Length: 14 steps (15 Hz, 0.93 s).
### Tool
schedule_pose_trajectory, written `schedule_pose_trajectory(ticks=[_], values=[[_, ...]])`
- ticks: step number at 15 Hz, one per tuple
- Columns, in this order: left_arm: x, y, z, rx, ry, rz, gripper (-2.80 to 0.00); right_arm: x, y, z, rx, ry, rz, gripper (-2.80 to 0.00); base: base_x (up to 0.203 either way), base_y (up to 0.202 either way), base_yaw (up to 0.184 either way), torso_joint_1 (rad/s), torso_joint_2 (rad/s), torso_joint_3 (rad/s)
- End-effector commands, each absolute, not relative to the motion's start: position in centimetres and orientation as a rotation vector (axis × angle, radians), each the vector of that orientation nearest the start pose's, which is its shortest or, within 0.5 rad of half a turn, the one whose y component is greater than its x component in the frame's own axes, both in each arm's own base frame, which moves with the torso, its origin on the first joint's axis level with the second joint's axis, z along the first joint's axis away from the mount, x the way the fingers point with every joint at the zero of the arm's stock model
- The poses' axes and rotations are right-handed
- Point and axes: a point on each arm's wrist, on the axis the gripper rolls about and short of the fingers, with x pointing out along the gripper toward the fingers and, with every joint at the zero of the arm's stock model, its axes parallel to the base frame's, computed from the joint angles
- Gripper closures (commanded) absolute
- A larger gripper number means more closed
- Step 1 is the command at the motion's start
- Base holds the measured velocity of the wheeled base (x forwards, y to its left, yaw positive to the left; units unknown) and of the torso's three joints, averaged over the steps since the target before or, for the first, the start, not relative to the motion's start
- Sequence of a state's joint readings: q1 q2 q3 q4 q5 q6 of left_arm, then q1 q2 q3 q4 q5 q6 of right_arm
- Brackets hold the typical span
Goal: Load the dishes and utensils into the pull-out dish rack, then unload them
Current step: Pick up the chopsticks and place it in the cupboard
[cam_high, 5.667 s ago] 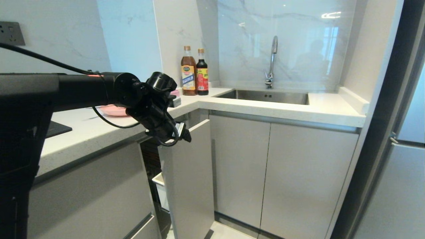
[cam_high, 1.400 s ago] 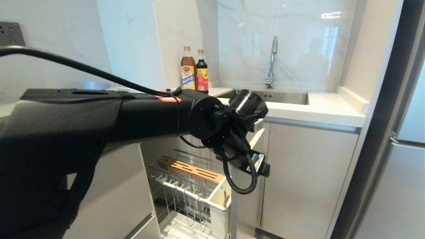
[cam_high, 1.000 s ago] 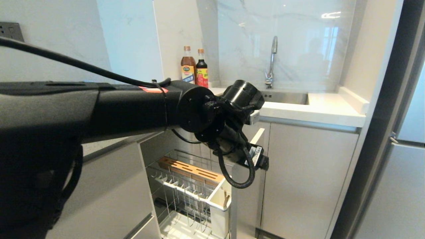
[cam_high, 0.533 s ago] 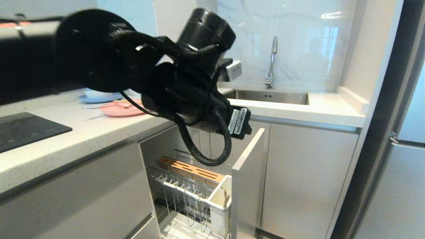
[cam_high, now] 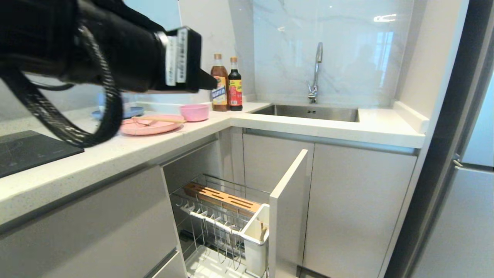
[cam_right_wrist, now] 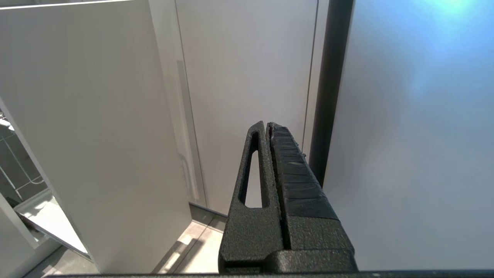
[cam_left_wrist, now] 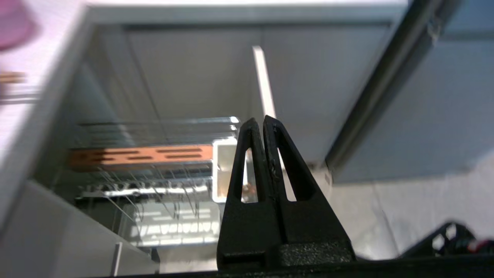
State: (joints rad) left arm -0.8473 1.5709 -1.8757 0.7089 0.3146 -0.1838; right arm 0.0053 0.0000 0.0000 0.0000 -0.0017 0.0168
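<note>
Pull-out dish rack (cam_high: 227, 216) extended below tabletop (cam_high: 127, 150), pale front panel (cam_high: 287, 208) out, wooden strip (cam_high: 222, 197) and white utensil cup (cam_high: 254, 235) visible, no dishes in it. Pink plate (cam_high: 148, 125) on tabletop with chopsticks (cam_high: 160, 119) and fork (cam_high: 141, 122) across it; pink bowl (cam_high: 195, 112) just beside plate. Left gripper (cam_left_wrist: 257, 122) raised above rack, jaws closed, empty. Right gripper (cam_right_wrist: 267, 125) low by cabinet doors, jaws closed, empty.

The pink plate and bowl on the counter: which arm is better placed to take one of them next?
The left. Its tool, shut and empty, is raised at counter height near the matte pink round bowl and wide pink plate. The right tool hangs low, facing the cabinet doors.
</note>
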Motion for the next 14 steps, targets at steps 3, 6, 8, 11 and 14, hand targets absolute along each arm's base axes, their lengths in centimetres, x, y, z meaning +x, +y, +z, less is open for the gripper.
schedule_pose_trajectory(ticks=[3,6,8,11,14], values=[[12.9,-10.2,41.9,-0.066,0.236,-0.365,0.0,-2.3,0.0,7.5,0.017,0.002,0.004,0.0,0.0,0.0,0.0,0.0,0.0,0.0],[10.7,-6.1,42.8,-0.116,0.162,-0.243,0.0,-2.3,0.0,7.5,0.017,0.002,0.005,0.0,0.0,0.0,0.0,0.0,0.0,0.0],[8.7,-3.7,42.9,-0.139,0.119,-0.183,0.0,-2.3,0.0,7.5,0.017,0.002,0.005,0.0,0.0,0.0,0.0,0.0,0.0,0.0],[3.9,-0.8,41.8,-0.152,0.06,-0.124,0.0,-2.3,0.0,7.5,0.017,0.002,0.003,0.0,0.0,0.0,0.0,0.0,0.0,0.0],[-0.4,0.3,36.9,-0.121,0.049,-0.071,0.0,-2.3,0.0,7.5,0.017,0.002,0.004,0.0,0.0,0.0,0.0,0.0,0.0,0.0]])
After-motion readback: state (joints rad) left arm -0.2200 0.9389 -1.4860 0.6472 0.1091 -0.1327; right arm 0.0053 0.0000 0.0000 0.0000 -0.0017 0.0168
